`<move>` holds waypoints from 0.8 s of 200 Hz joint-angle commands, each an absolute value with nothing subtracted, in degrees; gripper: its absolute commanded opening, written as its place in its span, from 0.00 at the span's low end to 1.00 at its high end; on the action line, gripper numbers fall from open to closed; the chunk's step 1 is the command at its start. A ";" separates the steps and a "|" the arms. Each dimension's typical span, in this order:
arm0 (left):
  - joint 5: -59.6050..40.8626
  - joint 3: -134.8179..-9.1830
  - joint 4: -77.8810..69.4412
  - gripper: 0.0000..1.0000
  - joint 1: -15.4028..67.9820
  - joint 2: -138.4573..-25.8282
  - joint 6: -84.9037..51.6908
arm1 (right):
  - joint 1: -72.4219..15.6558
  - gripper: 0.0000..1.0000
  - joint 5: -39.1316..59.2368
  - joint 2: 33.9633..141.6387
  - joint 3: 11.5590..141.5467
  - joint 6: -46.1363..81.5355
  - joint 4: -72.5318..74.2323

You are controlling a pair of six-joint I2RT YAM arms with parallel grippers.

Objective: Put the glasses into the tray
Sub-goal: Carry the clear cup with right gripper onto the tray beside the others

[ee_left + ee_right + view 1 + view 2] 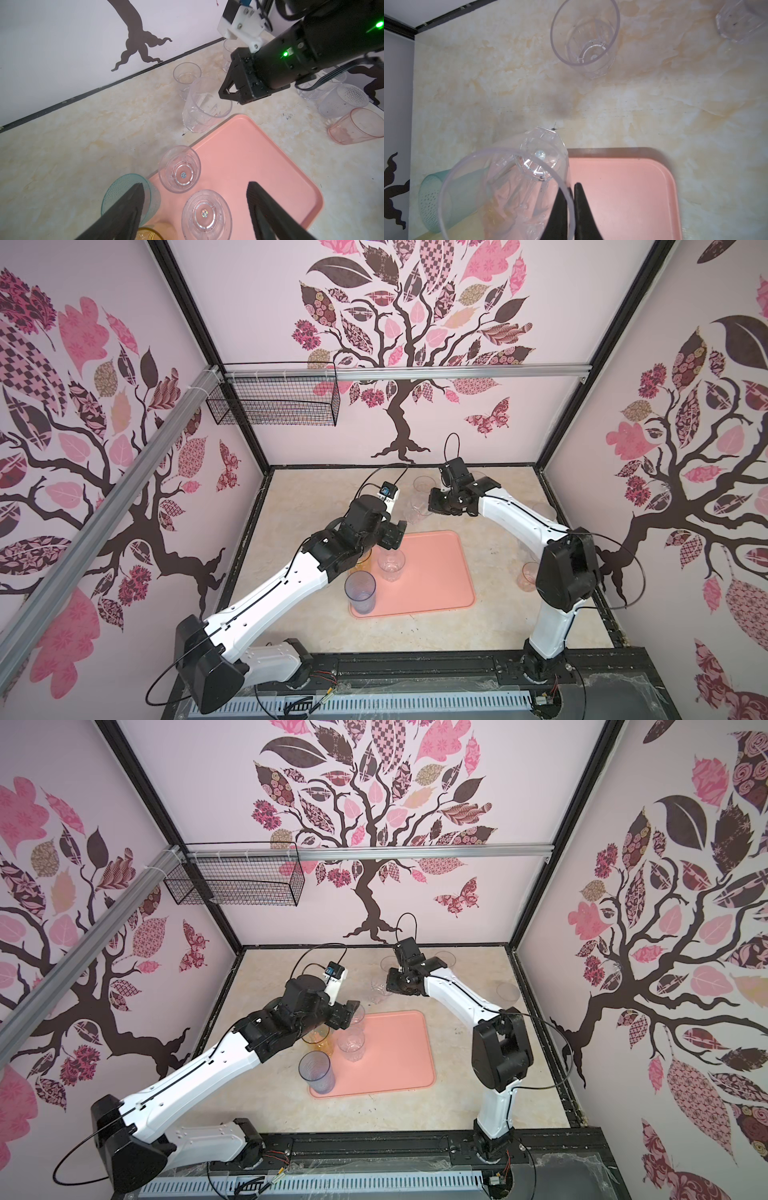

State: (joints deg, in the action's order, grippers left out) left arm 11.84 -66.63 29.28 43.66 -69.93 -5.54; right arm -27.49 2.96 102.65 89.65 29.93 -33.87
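Observation:
The salmon-pink tray [436,576] [399,1056] lies mid-table. On its left part stand a tall blue glass [360,591] [316,1071], an amber glass [320,1043] and clear glasses [391,564] [179,168]. A teal glass [120,193] stands by the tray's corner. My left gripper [392,537] [195,185] hovers open over a clear glass [206,214], its fingers well clear of it. My right gripper [432,504] [572,197] is shut on the rim of a clear faceted glass [517,176] [205,106], which hangs tilted at the tray's far edge.
More clear glasses [424,485] [508,992] stand on the marble table behind and right of the tray. A pinkish glass [357,126] and a frosted one [342,101] stand at the right. A black wire basket [274,406] hangs on the back rail.

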 commanded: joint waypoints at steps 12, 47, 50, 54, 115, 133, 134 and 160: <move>8.62 -64.34 36.02 0.82 43.43 -64.80 -5.63 | -29.40 0.00 0.61 94.30 85.95 28.23 -39.25; 5.40 -64.17 42.89 0.82 43.35 -60.74 -6.68 | -32.50 0.00 -1.77 87.46 80.59 27.42 -43.65; 5.31 -64.08 43.55 0.82 43.33 -60.51 -6.80 | -32.73 0.00 -1.88 86.98 80.22 27.44 -44.01; 5.28 -63.99 44.44 0.82 43.33 -60.21 -6.99 | -33.00 0.00 -1.99 86.39 79.70 27.48 -44.59; 5.33 -60.41 51.94 0.82 43.33 -55.13 -10.57 | -39.92 0.00 -4.39 79.47 71.03 30.96 -48.91; 5.45 -59.96 53.48 0.82 43.33 -55.10 -11.40 | -42.50 0.00 -5.50 79.40 69.77 31.94 -49.20; 5.45 -59.91 53.50 0.82 43.33 -55.01 -11.46 | -42.74 0.00 -5.61 79.47 69.74 31.92 -49.25; 5.79 -59.38 54.23 0.82 43.33 -54.98 -12.21 | -46.56 0.00 -7.89 80.93 69.47 32.48 -50.23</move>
